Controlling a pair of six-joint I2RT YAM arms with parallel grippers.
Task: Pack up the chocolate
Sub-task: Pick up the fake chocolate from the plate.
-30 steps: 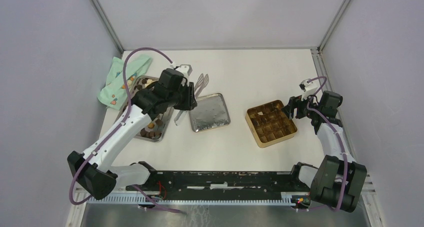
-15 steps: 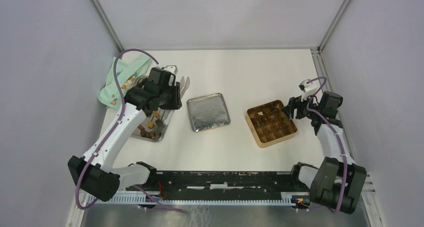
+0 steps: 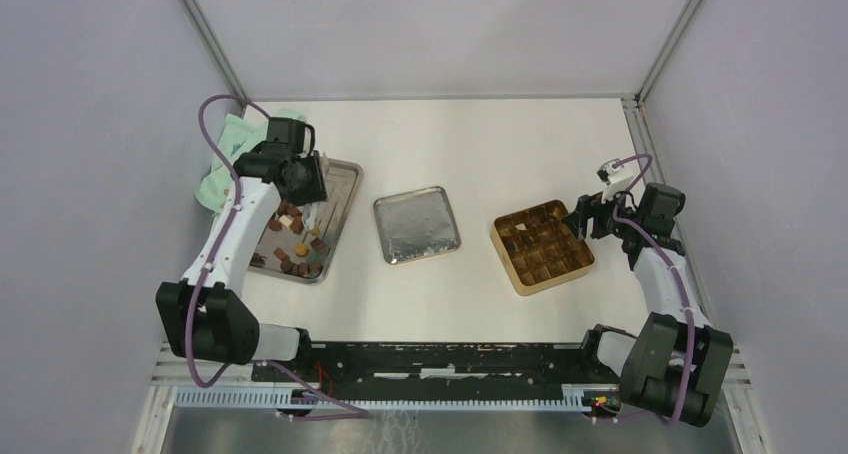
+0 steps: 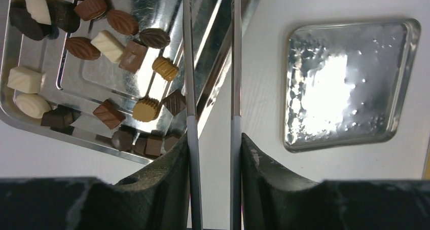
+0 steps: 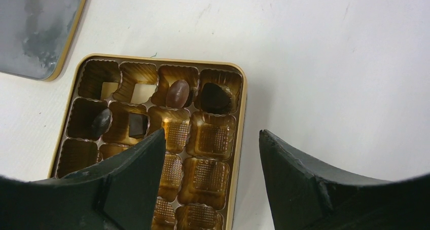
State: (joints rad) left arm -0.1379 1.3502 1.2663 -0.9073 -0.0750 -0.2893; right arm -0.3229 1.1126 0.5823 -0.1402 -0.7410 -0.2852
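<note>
Beside tweezers (image 4: 188, 63) in left gripper (image 4: 213, 141), chocolate (image 4: 107, 113) on tray (image 4: 96, 85)

Silver lid (image 3: 417, 224) between gold tin (image 5: 243, 113) and steel tray (image 3: 345, 179); tweezers (image 4: 189, 63) above tray; green pouch (image 3: 208, 186), perhaps cloth, beside it.

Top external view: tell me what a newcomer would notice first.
A steel tray at the left, scattered with dark, brown and cream chocolates, with long tweezers clamped in the left arm's fingers reaching over it. At the right, a gold tin whose compartments are mostly empty, the right arm's open fingers above it. A shiny square pan lies between.
</note>
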